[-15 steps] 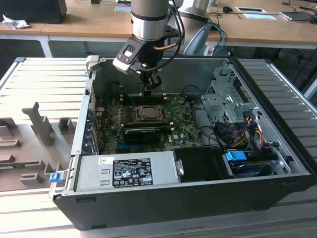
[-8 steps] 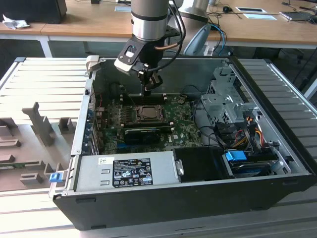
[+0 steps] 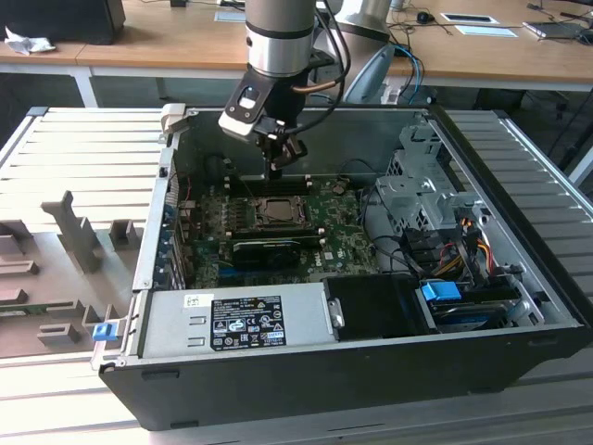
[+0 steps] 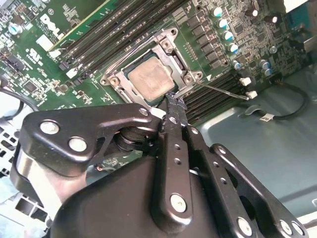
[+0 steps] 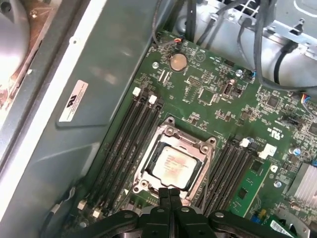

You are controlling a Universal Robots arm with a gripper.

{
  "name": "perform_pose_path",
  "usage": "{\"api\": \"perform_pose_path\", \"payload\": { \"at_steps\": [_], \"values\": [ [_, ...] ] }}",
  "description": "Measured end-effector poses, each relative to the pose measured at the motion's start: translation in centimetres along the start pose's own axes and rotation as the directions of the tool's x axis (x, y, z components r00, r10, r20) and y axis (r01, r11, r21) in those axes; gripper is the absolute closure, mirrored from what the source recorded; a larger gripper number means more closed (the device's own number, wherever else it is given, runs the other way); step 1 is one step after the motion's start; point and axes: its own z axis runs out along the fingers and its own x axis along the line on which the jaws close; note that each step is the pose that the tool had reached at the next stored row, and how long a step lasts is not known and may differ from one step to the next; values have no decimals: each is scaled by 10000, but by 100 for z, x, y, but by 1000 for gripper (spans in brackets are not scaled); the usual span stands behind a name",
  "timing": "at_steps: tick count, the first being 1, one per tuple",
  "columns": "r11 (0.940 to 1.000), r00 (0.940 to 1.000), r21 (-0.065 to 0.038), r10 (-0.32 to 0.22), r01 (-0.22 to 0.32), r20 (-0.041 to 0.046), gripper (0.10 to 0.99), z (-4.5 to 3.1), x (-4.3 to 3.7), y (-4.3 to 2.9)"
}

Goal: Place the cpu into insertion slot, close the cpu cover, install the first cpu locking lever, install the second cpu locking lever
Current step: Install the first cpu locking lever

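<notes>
Exterior view: computer case (image 3: 371, 371) on slatted table (image 3: 83, 148), desks (image 3: 167, 37) behind; tool (image 3: 276, 167) pinched closed.

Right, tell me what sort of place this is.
Probably a robotics lab or workshop: an open computer case sits on a slatted metal bench under a robot arm, with wooden desks behind.
</notes>
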Motion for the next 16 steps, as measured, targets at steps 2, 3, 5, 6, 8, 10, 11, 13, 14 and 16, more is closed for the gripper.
{"api": "perform_pose_path", "payload": {
  "at_steps": [2, 3, 5, 6, 8, 10, 11, 13, 14, 16],
  "values": [
    [9999, 9999, 3, -131, 131, -3, 980, 1, -2, 0],
    [9998, 9998, 7, -205, 205, -4, 980, 0, -3, -1],
    [9994, 9994, 14, -339, 339, -6, 980, 0, -4, -2],
    [9990, 9990, 17, -444, 444, -8, 980, 0, -5, -2],
    [9985, 9985, 22, -543, 543, -9, 980, 0, -6, -3],
    [9974, 9974, 29, -722, 722, -13, 980, 0, -6, -3],
    [9967, 9967, 32, -809, 809, -15, 980, 0, -6, -3],
    [9956, 9956, 37, -933, 933, -17, 980, -1, -7, -3],
    [9952, 9953, 38, -973, 973, -18, 980, -1, -7, -3],
    [9941, 9941, 43, -1087, 1087, -20, 980, -1, -7, -4]
  ]
}}
